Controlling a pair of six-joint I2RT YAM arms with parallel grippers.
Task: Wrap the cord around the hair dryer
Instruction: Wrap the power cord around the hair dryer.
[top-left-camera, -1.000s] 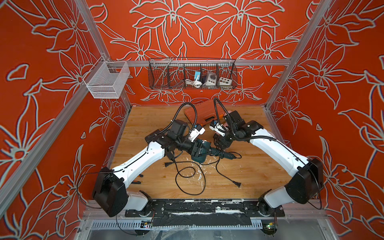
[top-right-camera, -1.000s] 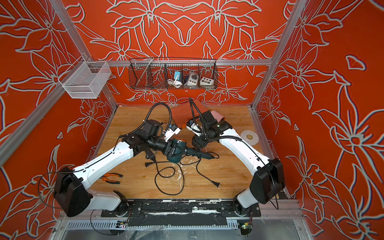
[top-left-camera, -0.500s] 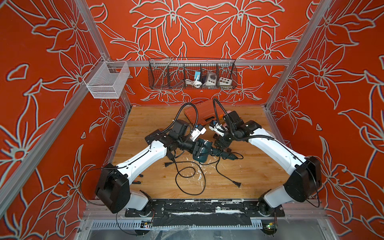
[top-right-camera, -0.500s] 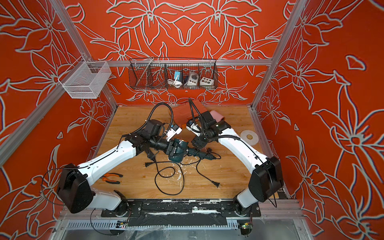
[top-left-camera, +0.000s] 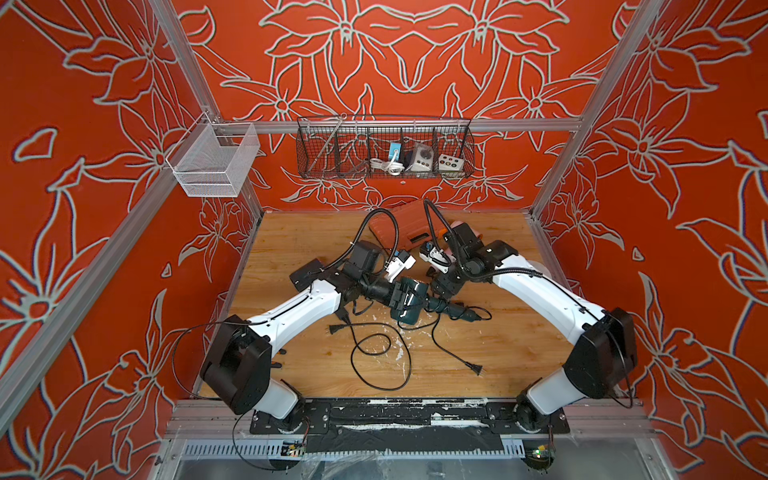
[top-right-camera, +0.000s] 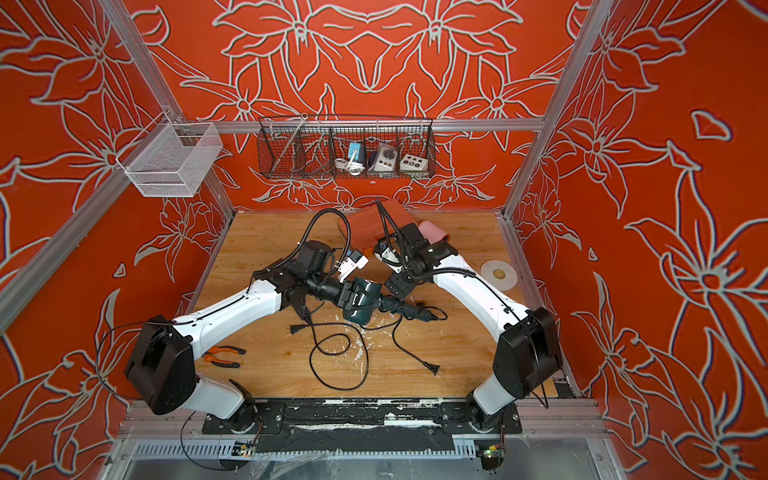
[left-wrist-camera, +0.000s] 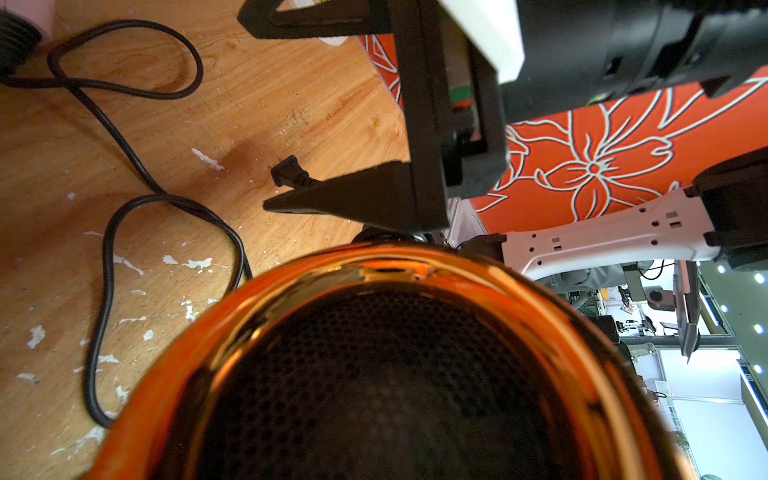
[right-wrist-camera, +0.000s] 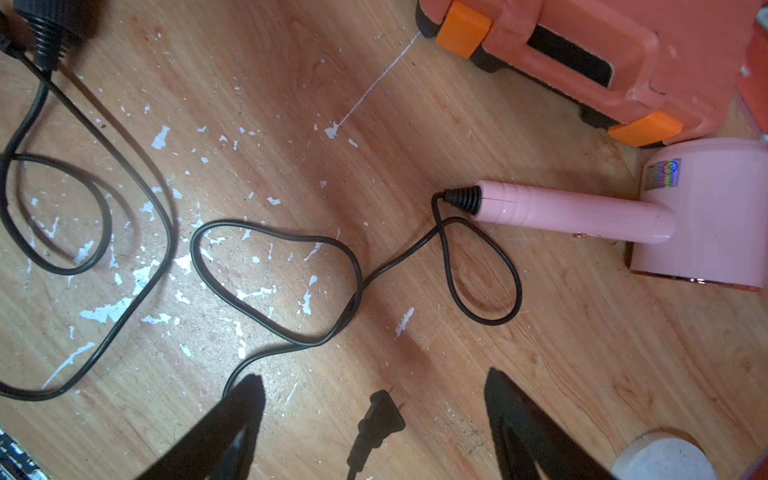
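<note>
Over the last second the right gripper (right-wrist-camera: 372, 375) has spread its jaws wider. They now stand released with nothing between the fingers, hovering over the table (top-left-camera: 311, 237), where a plug (right-wrist-camera: 380, 415) lies below the gap. In the same second the left arm (top-left-camera: 299, 307) has swung slightly, carrying the dryer (top-left-camera: 417, 293) a little toward the right arm (top-left-camera: 540, 291). The left gripper (top-left-camera: 400, 293) stays clenched on the dryer's body, holding it mid-table with the handle pointing at the right arm. The cord (right-wrist-camera: 171, 232) lies in slack loops on the table, in neither grip. Whether any turn already sits on the handle cannot be told. A pink dryer (right-wrist-camera: 582, 212) lies at the back with its own cord, so two cords run close together near the right gripper. Reading: the right gripper is between grasps. It must take the held dryer's cord, not the pink one's, before a turn can be laid.
</note>
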